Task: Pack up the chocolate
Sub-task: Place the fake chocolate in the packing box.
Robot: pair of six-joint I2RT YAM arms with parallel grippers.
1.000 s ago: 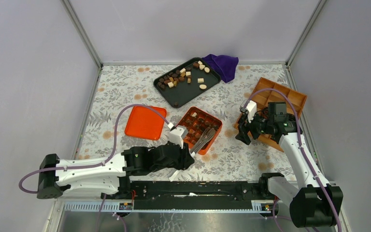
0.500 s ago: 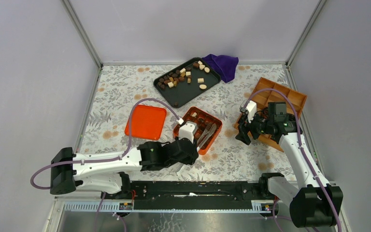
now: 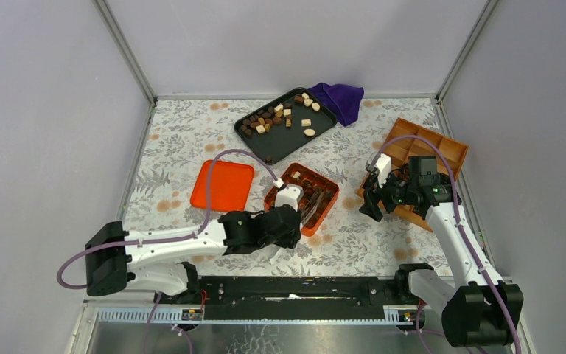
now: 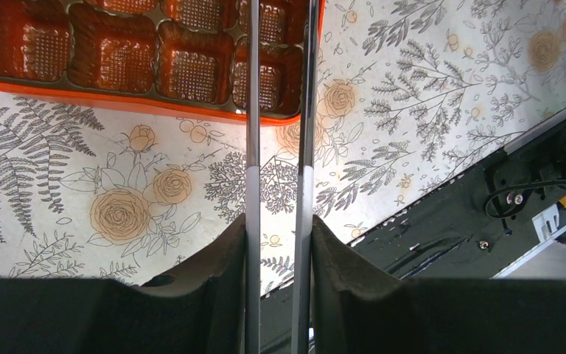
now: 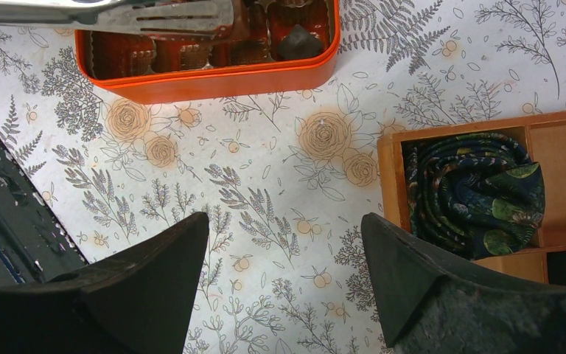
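Chocolate pieces [image 3: 276, 118], dark brown, brown and cream, lie loose on a black tray [image 3: 292, 141] at the back. Some more sit in the orange box [image 3: 323, 221], whose moulded cups [image 4: 191, 70] show in the left wrist view. My left gripper [image 3: 292, 225] [image 4: 278, 221] is shut on metal tongs [image 3: 312, 208] [image 4: 253, 110]. Their two arms reach over the box's near rim [image 4: 118, 96]. The right wrist view shows the tongs' slotted tips [image 5: 169, 18] above the box beside a dark chocolate [image 5: 298, 43]. My right gripper [image 3: 371, 205] [image 5: 284, 228] is open above the tablecloth, holding nothing.
An orange lid [image 3: 222, 186] lies left of the box. A purple cloth [image 3: 339, 99] sits behind the black tray. At the right stands a wooden divided box [image 3: 442, 151] [image 5: 560, 155] holding a dark crinkled roll [image 5: 472, 192]. The black arm rail [image 4: 486, 214] runs along the near edge.
My left arm has swung inward and forward, carrying the tongs closer over the orange box. The right arm has not moved.
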